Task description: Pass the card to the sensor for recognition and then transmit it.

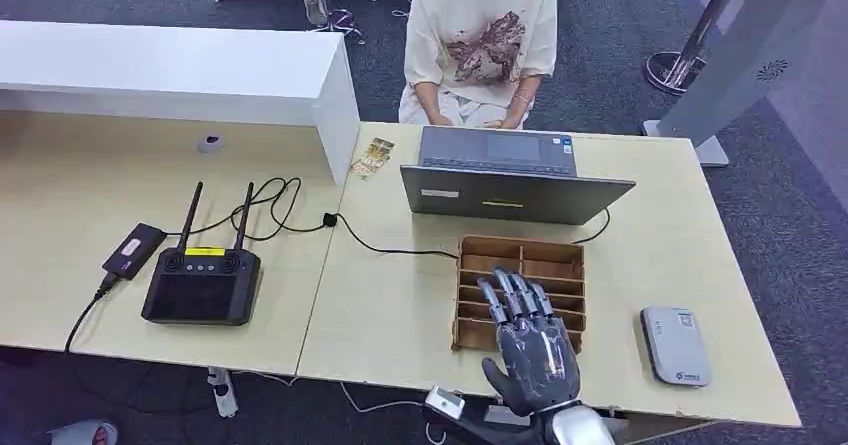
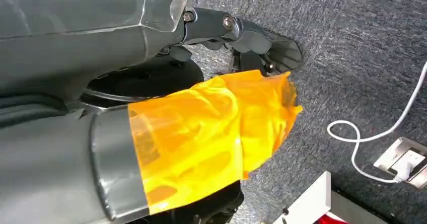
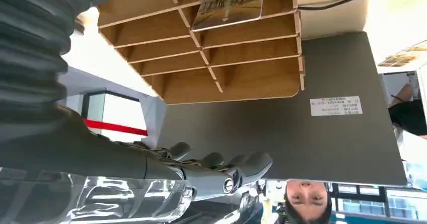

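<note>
A wooden slotted rack (image 1: pixel 545 255) stands on the table in front of a laptop. In the right wrist view a printed card (image 3: pixel 229 7) stands in one slot of the rack (image 3: pixel 241 78). My right hand (image 1: pixel 530 340) hovers over the rack's near side, fingers stretched forward and apart, holding nothing; its fingers (image 3: pixel 216 166) also appear in the right wrist view. A grey-white sensor pad (image 1: pixel 676 345) lies on the table right of the rack. My left hand (image 2: pixel 201 108), its thumb wrapped in orange tape, hangs over grey carpet and holds nothing.
A grey laptop (image 1: pixel 515 193) stands behind the rack, with a person (image 1: pixel 482 35) seated beyond it. Another printed card (image 1: pixel 371 157) lies left of the laptop. A black controller with two antennas (image 1: pixel 202 283), a small black device (image 1: pixel 134 250) and cables sit on the left table.
</note>
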Robot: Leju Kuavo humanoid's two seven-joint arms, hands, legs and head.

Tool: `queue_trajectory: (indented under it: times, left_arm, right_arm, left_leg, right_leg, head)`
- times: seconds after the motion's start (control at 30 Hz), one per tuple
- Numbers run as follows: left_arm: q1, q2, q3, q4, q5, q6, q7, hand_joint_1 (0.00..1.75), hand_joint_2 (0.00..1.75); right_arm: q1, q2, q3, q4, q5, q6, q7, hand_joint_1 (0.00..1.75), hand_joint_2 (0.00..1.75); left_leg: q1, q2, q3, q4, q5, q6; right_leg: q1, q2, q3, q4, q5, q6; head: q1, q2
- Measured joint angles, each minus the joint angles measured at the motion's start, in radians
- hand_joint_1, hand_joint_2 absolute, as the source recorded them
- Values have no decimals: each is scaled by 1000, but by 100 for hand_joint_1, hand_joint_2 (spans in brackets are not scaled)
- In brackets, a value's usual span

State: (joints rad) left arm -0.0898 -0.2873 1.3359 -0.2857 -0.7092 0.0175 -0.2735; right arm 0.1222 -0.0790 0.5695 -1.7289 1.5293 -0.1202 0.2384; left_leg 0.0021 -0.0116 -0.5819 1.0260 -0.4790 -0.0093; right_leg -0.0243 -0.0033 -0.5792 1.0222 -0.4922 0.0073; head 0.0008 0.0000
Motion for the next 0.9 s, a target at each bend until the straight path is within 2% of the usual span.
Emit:
queue_trajectory:
  times: [0.27,0.5,0.9]
  left_arm:
    - [0,0,-22,0,-35,0,3,0,0]
    - [0,1,-23,0,-27,-3,8,0,0]
    - [0,2,-23,0,-28,-6,8,0,0]
  right_arm:
    - [-16,21,0,46,0,-6,-6,5,175]
    - [-31,42,0,91,16,-21,-8,23,175]
    - [-35,57,-19,139,22,-27,-6,23,175]
  left_leg:
    - [0,0,0,0,0,0]
    - [0,0,0,0,0,0]
    - [0,0,0,0,0,0]
  right_leg:
    - [0,0,0,0,0,0]
    - [0,0,0,0,0,0]
    - [0,0,0,0,0,0]
  head:
    - [0,0]
    - [0,0]
    - [0,0]
